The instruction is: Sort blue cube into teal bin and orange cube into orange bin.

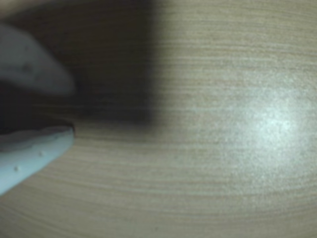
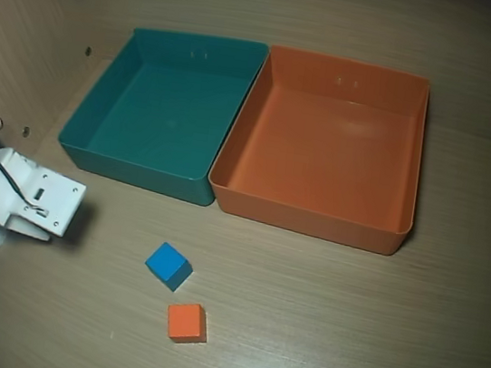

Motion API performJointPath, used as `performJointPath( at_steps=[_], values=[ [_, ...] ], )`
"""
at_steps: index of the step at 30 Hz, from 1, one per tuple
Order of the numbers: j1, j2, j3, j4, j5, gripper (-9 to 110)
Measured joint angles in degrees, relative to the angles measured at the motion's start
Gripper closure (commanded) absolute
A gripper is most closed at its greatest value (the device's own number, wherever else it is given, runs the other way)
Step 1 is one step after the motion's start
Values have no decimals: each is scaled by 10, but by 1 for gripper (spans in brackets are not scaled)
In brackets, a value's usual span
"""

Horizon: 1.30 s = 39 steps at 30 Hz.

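- The wrist view is blurred; only two pale fingers [image 1: 34,148] of the end effector [image 1: 69,111] show at its left edge, parted, nothing between them.
- Overhead, the arm is cut off at the left edge (fingertips visible).
- The blue cube [image 2: 168,265] and orange cube [image 2: 187,322] lie right of the end effector, apart from it.
- Teal bin [image 2: 151,171] and orange bin [image 2: 314,217] touch, beyond them.
- Pale wood-grain worktop [image 2: 344,326].
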Motion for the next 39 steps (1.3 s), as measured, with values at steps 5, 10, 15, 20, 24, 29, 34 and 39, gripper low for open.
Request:
performJointPath(
  at_steps=[5,10,15,20,24,29,34,39],
  values=[
    [-1,-207,-189,2,0,68],
    [-2,-397,-371,2,31,68],
    [-3,-548,-519,2,161,68],
    [-14,-657,-624,2,202,68],
    [-28,-734,-680,2,202,68],
    [-36,-830,-729,1,202,68],
    [-34,-910,-763,1,202,68],
    [-35,-973,-801,1,202,68]
  ],
)
